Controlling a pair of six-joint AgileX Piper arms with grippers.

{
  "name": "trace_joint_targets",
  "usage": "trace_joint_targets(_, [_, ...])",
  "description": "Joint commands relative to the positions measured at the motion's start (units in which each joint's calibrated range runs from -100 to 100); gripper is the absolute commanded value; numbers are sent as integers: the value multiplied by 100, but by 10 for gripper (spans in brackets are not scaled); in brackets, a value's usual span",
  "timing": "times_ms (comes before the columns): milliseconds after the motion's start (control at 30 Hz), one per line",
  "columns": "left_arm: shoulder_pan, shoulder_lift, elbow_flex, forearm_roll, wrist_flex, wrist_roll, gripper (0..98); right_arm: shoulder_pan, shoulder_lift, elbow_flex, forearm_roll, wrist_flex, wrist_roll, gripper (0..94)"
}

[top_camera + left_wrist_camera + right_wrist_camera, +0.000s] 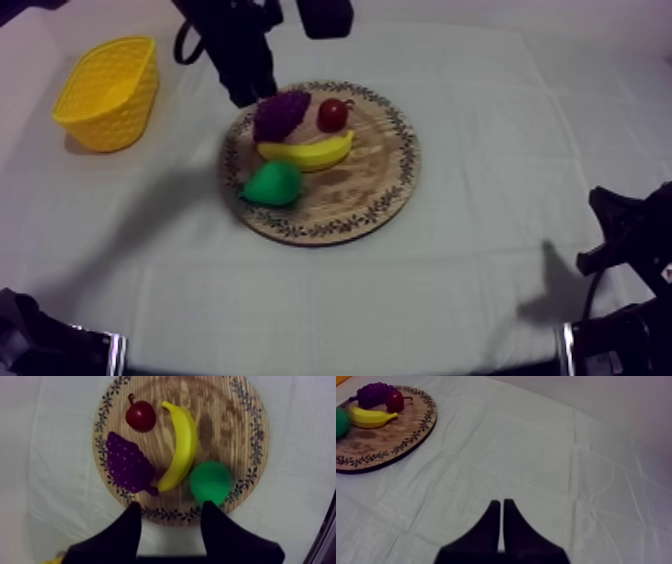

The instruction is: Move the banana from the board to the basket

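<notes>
The softly creased grey-white cloth [480, 110] covered the whole table. At centre frame sat the round wooden board with a patterned rim [385, 190], and at upper left the yellow woven basket [120, 110]. The yellow toy banana [305, 152] lay on the board. The left gripper [171, 507] hovered over the board's rim, fingers wide apart and empty. I judge this the approach step; next it must descend astride the banana. The right gripper [502, 503] was closed on nothing.

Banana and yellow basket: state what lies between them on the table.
Top view: bare cloth and the rim of the wooden board separate the banana from the yellow basket; the grapes sit beside that line.
</notes>
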Motion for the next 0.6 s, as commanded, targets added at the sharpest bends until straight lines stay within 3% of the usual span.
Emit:
trace_joint_targets(0, [7, 75, 35, -9, -11, 31, 524, -1, -1, 4, 0, 7, -1, 4])
trace_joint_targets(233, [34, 687, 331, 9, -257, 123, 546, -1, -1, 4, 0, 7, -1, 4])
trace_joint_targets(567, [121, 1845, 98, 194, -516, 169, 568, -1, -1, 4, 0, 7, -1, 4])
